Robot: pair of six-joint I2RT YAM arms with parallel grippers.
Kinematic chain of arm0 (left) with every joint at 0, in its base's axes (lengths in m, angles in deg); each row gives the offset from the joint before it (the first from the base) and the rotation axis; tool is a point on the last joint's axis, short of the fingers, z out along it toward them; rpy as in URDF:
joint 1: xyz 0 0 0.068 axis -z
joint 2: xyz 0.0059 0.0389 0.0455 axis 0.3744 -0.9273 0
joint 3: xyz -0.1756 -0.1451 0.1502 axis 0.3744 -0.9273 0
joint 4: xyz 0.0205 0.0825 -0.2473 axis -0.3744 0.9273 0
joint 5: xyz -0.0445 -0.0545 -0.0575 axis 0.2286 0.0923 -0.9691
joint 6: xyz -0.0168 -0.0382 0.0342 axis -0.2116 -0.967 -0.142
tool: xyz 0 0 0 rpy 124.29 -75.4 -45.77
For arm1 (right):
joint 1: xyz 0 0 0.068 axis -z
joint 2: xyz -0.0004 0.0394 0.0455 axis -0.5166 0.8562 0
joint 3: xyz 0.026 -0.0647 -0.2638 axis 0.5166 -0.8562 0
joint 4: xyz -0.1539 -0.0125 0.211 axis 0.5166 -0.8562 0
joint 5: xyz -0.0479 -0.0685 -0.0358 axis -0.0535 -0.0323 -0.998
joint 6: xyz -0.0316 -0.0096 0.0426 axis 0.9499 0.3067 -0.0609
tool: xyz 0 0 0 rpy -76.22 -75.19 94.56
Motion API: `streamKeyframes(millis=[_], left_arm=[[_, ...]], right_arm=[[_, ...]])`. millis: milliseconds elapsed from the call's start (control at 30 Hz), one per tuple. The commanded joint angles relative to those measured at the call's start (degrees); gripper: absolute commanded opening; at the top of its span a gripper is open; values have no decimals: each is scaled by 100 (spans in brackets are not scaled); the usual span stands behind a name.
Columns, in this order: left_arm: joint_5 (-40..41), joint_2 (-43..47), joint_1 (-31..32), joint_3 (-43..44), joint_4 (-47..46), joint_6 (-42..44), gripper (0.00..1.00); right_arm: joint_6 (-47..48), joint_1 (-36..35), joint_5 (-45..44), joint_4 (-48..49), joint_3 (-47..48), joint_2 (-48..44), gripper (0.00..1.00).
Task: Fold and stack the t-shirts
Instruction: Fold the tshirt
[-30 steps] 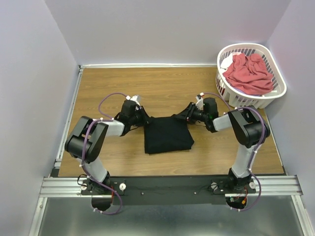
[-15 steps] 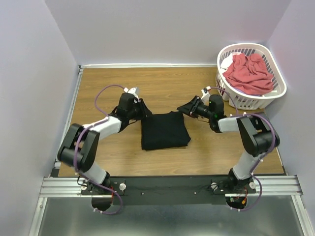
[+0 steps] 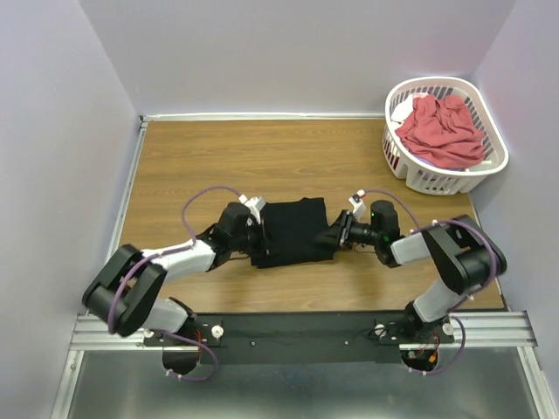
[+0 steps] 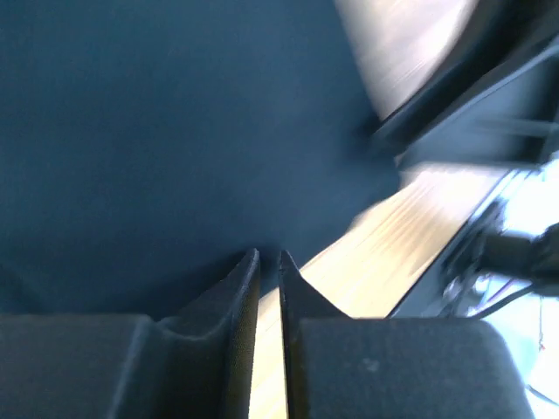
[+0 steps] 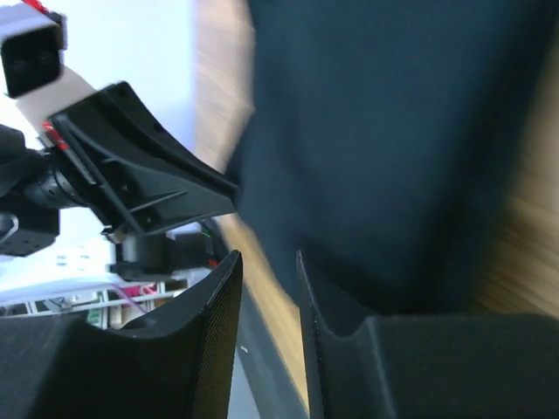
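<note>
Top external: black t-shirt (image 3: 295, 229), wide table (image 3: 288, 157) beyond its far edge

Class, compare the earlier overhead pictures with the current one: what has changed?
The left end effector and right end effector slid nearward along the black t-shirt, from its far corners to its side edges. It stays folded; the coral-red t-shirt stays in the basket.
</note>
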Motion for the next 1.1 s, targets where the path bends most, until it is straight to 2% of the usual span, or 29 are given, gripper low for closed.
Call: streamKeyframes(millis=[0,67,133,167,233,300,367,467,500,633,767,900,933,1067], left_arm=[[-613,-627,-20,-516,-494,-241,15],[-798,-891,-55,-735,-704,-302,12],[-895,-857,-160,-1060,-898,-425,11],[-965,-648,-352,-1149,-969,-451,11],[-835,-192,-450,-1159,-751,-347,11],[-380,135,-468,-1010,-60,-154,13],[-254,669,-460,-842,338,4,16],[-36,1346,-460,-667,812,40,20],[62,1506,-468,-623,937,41,20],[677,2244,-477,-429,1499,14,25],[1213,2895,-495,-358,1886,23,25],[1433,3168,-504,-402,2027,23,26],[1416,3186,-512,-428,2028,23,26],[1390,3169,-512,-490,1984,-3,27]], right_arm=[[369,125,16,88,-456,876,36],[274,319,68,456,-614,1247,35],[-68,626,384,1166,-835,1547,33],[-96,671,515,1196,-835,1539,33],[-183,671,587,1188,-800,1243,34],[-298,645,700,1161,-774,908,37],[-570,584,736,1065,-669,391,38],[-843,154,588,759,-319,-260,42],[-878,-204,396,679,-204,-393,43],[-1150,-1024,-177,555,394,-544,45],[-1169,-1411,-686,555,773,8,45],[-1282,-1604,-715,958,852,1290,45],[-1448,-1649,-644,1385,870,1893,44],[-1766,-1737,-661,1978,721,3058,41]])
